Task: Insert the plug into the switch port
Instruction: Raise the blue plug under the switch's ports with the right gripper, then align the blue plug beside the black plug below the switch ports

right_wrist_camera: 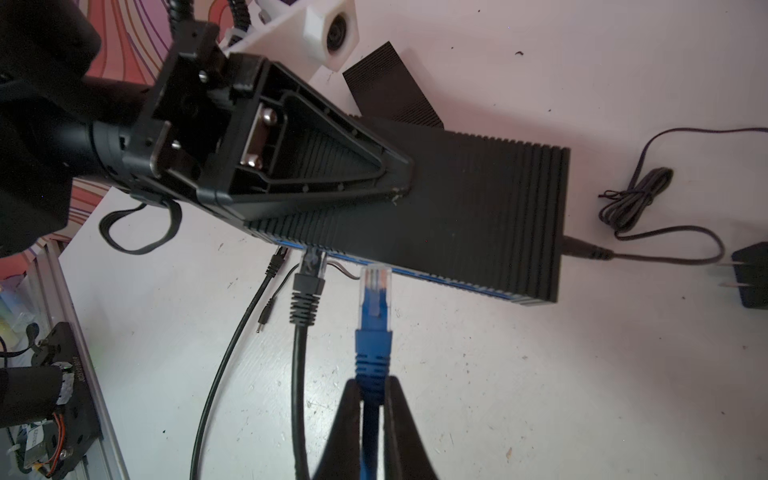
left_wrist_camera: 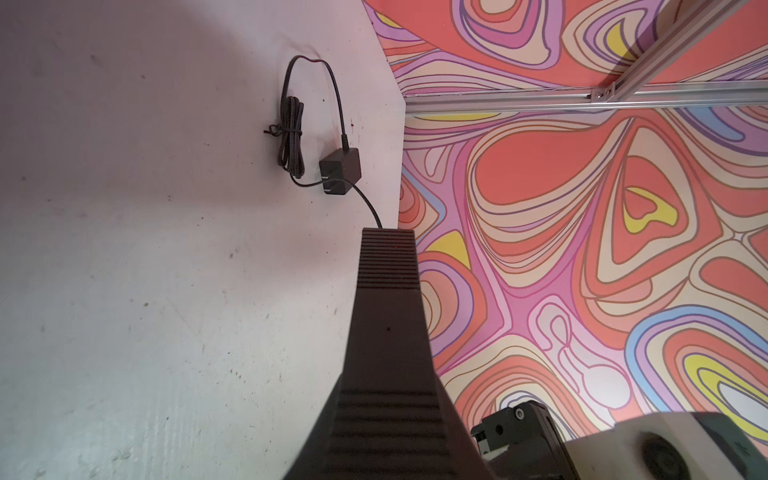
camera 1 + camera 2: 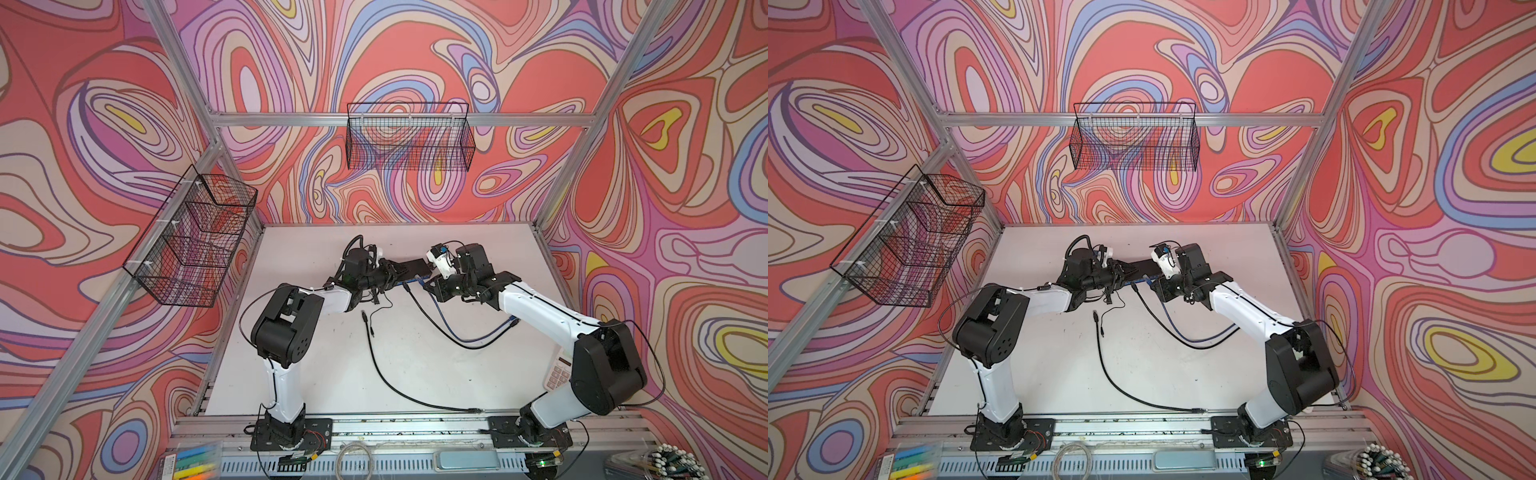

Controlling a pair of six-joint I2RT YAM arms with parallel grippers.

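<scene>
Above bench (image 1: pixel 519 395), left tool (image 3: pixel 401 269) clenched switch (image 1: pixel 478 208); right tool (image 1: pixel 374 388) pinched blue cable (image 1: pixel 371 419) behind plug (image 1: pixel 374 307), just beside ports; base sticker (image 1: pixel 80 371) unreadable.

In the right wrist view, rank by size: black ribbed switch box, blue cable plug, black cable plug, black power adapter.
1. black ribbed switch box, clearly largest.
2. blue cable plug, though nearer the camera.
3. black cable plug, partly hidden in its port.
Unranked: black power adapter, cut off at the picture's edge.
</scene>
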